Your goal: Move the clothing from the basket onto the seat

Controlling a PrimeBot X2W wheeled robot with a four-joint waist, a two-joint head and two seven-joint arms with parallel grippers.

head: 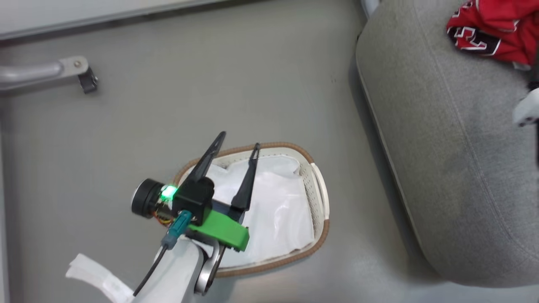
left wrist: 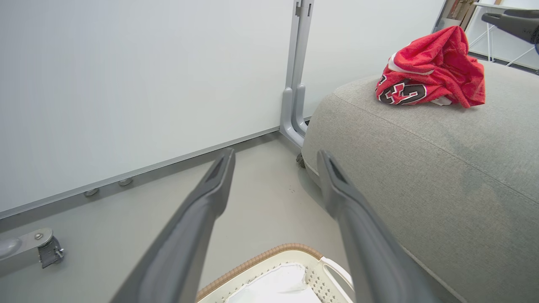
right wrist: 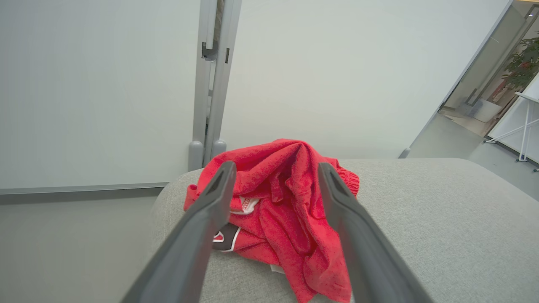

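Observation:
The clothing (head: 494,27) is a crumpled red pile with black-and-white lettering, lying on the far end of the grey seat (head: 454,168). My right gripper (right wrist: 276,167) hangs open just above and in front of the clothing (right wrist: 282,193), holding nothing. One of its fingers (left wrist: 511,23) also shows past the pile in the left wrist view. My left gripper (head: 238,141) stands open and empty over the basket (head: 322,227), whose white cloth liner (head: 278,206) lies bare inside. The left wrist view looks across the basket rim (left wrist: 269,256) towards the clothing (left wrist: 429,69) on the seat (left wrist: 442,168).
The basket sits on grey floor just left of the seat. A white partition wall with a grey post (left wrist: 297,84) stands behind, and a caster foot (head: 86,78) sticks out at the left. A pale part of my right arm (head: 526,109) hangs over the seat's right side.

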